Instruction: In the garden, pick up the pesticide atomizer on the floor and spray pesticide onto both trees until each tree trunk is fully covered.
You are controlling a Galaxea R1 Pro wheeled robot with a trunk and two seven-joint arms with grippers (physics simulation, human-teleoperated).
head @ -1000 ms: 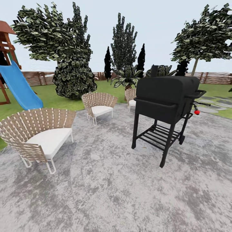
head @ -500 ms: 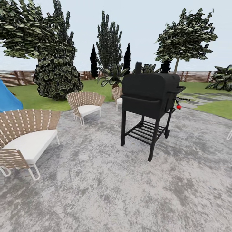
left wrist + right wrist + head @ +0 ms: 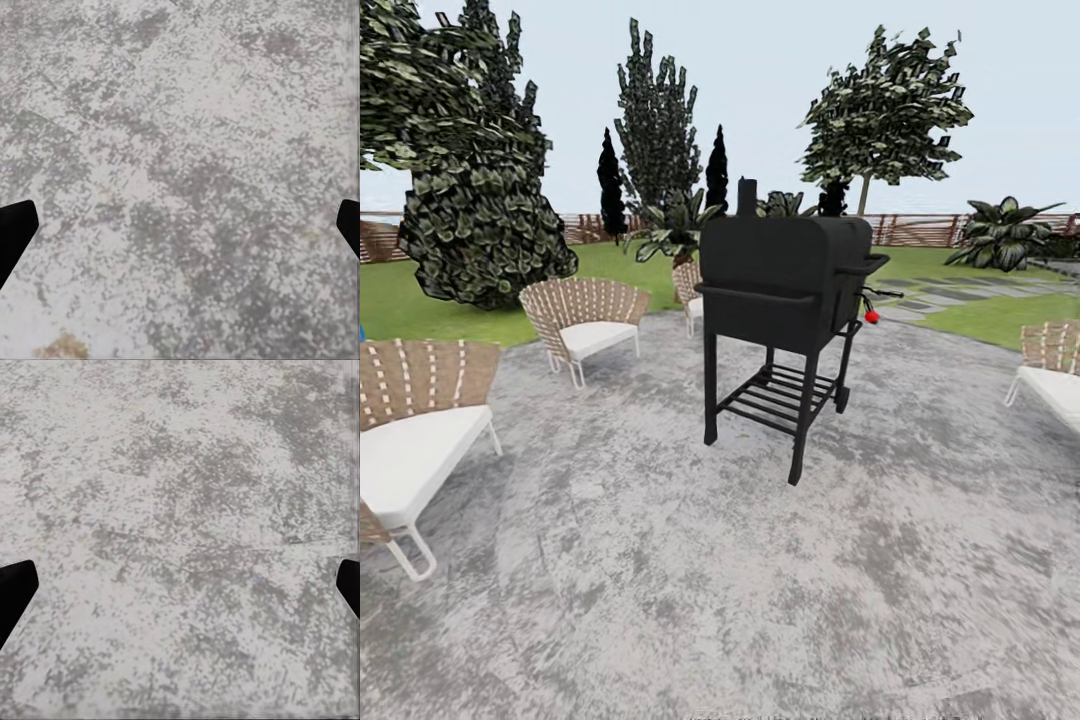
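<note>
While no atomizer is seen yet, the barbecue (image 3: 785,290) is best skirted toward the tree (image 3: 882,110); left gripper (image 3: 180,225) and right gripper (image 3: 180,585) are spread, empty.

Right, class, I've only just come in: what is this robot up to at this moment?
Nothing is being handled. The robot stands on a grey patio facing a black grill ringed by woven chairs. Both the left gripper and right gripper hang open over bare paving. A tall tree stands beyond the lawn.
</note>
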